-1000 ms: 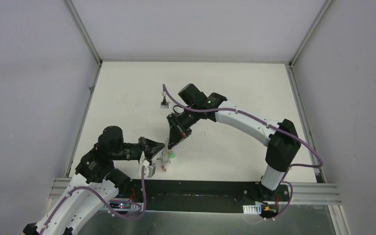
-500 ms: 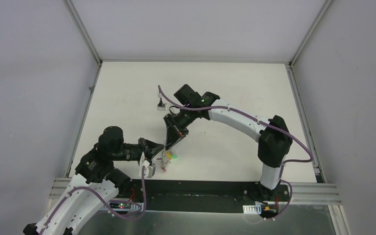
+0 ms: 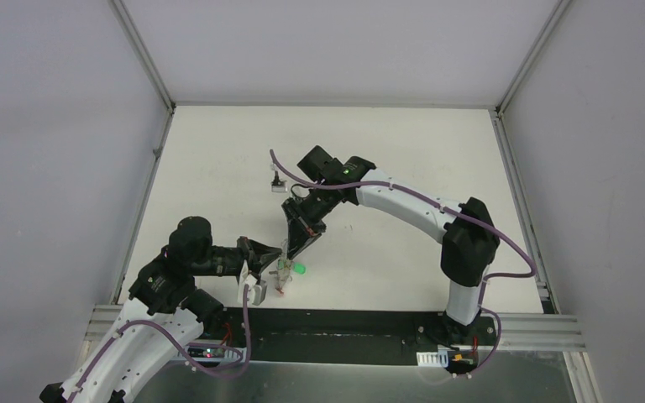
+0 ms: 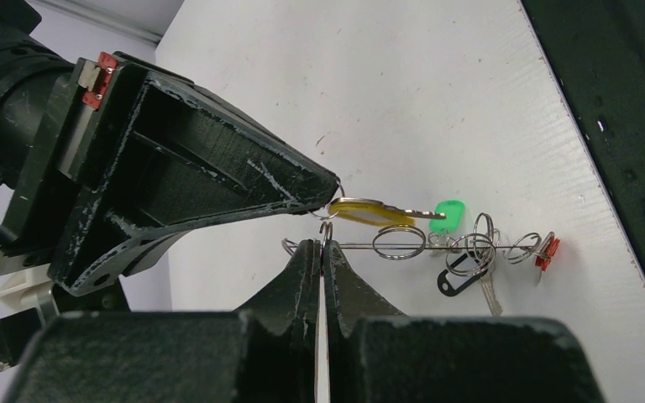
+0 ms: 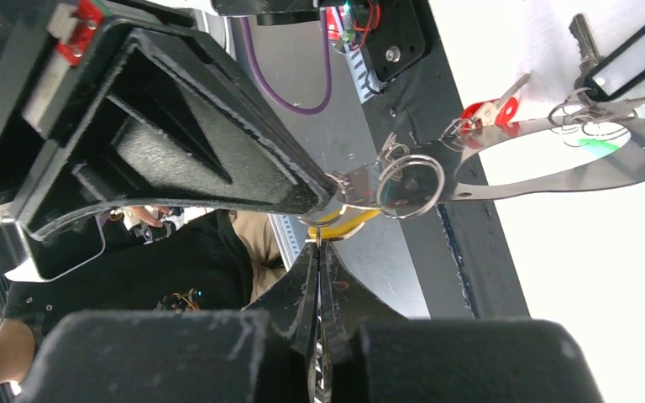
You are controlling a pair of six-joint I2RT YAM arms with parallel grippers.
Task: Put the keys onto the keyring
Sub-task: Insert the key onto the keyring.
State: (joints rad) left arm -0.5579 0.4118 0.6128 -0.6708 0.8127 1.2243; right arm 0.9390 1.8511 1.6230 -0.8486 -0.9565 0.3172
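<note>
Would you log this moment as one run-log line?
left gripper: shut on keyring | right gripper: shut on yellow-tag key, by keyring's end | green-tag key, black-tag key: along keyring

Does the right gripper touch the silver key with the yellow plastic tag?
Touching. The left wrist view shows the right gripper pinching the small ring of the silver key with the yellow plastic tag.

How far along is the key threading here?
Done, it seems: the black-tag key hangs on the keyring. In hand: left gripper pinches the keyring, right gripper holds the yellow-tag key close by. Left: threading yellow; the green-tag key is unclear.
</note>
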